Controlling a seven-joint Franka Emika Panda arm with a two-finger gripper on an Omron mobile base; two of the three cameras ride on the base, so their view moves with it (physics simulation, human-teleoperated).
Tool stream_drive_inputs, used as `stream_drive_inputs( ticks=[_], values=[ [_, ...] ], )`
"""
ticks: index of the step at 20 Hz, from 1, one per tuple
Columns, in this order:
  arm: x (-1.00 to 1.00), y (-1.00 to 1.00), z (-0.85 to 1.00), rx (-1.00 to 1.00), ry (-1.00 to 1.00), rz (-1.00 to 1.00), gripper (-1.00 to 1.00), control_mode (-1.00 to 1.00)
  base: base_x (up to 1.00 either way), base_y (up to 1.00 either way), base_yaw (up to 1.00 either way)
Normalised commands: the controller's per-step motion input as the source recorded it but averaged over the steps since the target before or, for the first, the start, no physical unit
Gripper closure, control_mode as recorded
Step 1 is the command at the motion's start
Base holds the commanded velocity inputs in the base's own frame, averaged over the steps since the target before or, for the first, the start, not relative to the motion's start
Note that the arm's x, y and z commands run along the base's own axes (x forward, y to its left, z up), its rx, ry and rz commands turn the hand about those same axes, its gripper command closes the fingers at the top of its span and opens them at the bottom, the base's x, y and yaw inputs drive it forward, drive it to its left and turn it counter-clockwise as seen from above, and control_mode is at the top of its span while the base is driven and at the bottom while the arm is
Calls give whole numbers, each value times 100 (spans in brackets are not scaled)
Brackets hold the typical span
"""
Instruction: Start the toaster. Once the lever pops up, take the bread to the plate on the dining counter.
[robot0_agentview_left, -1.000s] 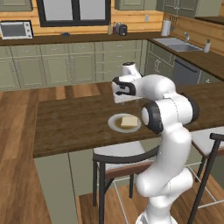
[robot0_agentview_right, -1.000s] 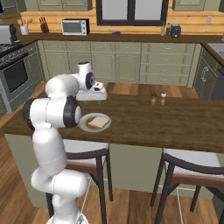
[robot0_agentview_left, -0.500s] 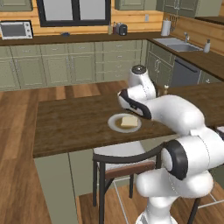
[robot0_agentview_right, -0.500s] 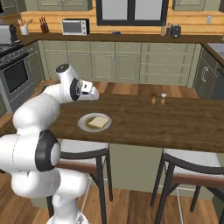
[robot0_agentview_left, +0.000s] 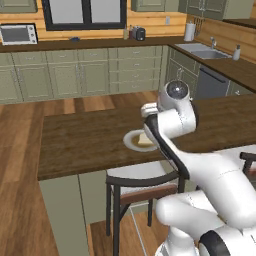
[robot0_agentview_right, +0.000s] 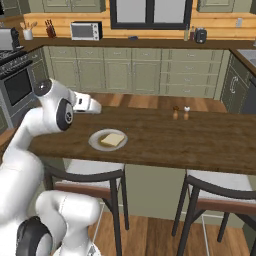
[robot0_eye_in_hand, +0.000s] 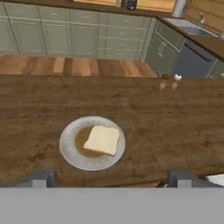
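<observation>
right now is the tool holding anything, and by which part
Nothing is held. The tool is open and empty above the dining counter, while the bread lies on the plate.

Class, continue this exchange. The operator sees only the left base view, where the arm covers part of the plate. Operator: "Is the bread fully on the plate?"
Observer: Yes. In the hand view the bread lies flat inside the plate, with rim showing all round.
Operator: Is the gripper holding anything?
Observer: No. The gripper is open and empty.
Operator: Is anything else on the dining counter?
Observer: Two small shakers stand side by side beyond the plate in the right base view.
</observation>
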Motion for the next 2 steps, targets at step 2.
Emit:
stream_drive_inputs(
  ticks=[2],
  values=[
    [-60, 9, 23, -2, 0, 0, -100, -100, 0, 0, 0]
  ],
)
